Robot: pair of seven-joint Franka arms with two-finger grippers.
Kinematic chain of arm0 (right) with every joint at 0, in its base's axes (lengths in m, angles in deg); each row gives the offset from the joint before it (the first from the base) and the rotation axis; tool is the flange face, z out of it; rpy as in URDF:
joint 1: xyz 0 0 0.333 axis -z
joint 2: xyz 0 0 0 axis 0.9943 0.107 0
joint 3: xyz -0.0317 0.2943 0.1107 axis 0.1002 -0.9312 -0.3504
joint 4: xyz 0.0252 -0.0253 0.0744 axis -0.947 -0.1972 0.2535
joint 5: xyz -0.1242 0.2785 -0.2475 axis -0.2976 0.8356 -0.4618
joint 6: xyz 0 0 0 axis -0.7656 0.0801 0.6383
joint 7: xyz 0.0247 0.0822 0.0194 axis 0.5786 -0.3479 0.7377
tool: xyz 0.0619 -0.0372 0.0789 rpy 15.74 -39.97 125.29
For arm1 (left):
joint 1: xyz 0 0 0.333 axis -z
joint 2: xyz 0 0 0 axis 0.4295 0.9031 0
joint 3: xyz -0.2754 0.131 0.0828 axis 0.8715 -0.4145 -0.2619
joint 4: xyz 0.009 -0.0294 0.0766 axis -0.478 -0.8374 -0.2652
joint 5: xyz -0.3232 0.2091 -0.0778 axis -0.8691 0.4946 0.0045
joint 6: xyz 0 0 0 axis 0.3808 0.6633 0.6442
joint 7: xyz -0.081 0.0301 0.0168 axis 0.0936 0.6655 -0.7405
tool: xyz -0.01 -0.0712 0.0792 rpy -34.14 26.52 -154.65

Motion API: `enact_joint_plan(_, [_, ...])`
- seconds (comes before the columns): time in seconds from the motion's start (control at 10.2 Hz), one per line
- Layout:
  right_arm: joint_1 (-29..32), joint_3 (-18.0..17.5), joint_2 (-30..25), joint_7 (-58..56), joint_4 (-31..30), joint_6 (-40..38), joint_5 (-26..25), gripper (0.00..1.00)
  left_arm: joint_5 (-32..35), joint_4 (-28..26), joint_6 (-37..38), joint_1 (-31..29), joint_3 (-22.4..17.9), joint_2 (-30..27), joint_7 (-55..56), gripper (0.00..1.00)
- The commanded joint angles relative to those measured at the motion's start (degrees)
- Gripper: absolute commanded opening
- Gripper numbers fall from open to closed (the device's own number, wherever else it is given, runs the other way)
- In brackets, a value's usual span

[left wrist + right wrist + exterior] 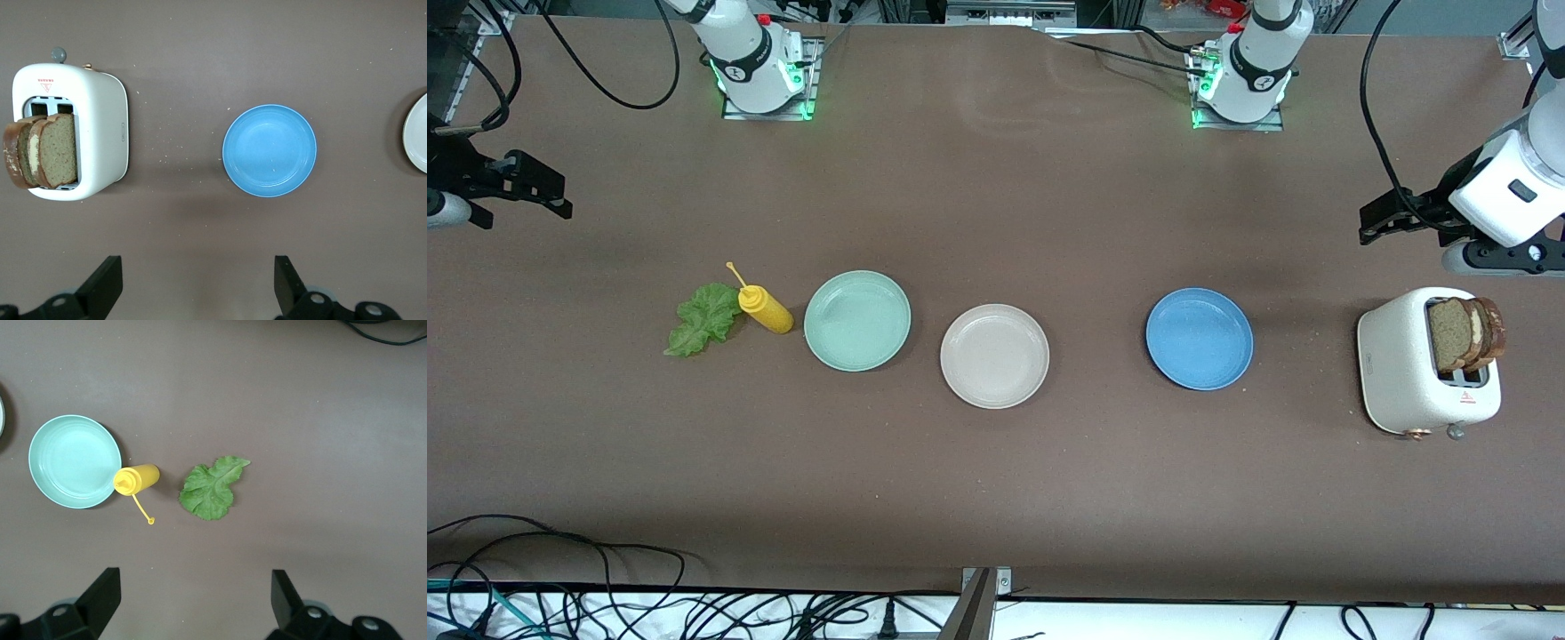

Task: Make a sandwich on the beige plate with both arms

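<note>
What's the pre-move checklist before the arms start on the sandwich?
1. Beige plate bare and ready to receive: ok.
2. Bread slices standing up out of the toaster slots, reachable from above: ok.
3. Lettuce leaf flat on the table; the yellow bottle lies right beside it, but apart: ok.
4. Left gripper over the table toward the left arm's end, above the toaster, jaws open, nothing held: ok.
5. Right gripper up in the air at the right arm's end of the table, jaws open, nothing held: ok.
6. Mint green plate and blue plate clear of the beige plate: ok.
</note>
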Motion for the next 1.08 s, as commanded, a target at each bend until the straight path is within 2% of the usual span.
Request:
enact_joint_plan(0.0, [0.1,-0.01,0.46,-0.72,1.47,-1.08,0.88,1.0,-1.11,-0.11,-0.36,-0.15,0.02,-0.04,0.21,1.0])
enact_joint_plan(0.98, [-0.07,-0.09,0.46,-0.01,1.65,-1.08,0.53,1.0,-0.14,-0.11,-0.71,-0.76,-0.15,0.05,-1.11,1.0])
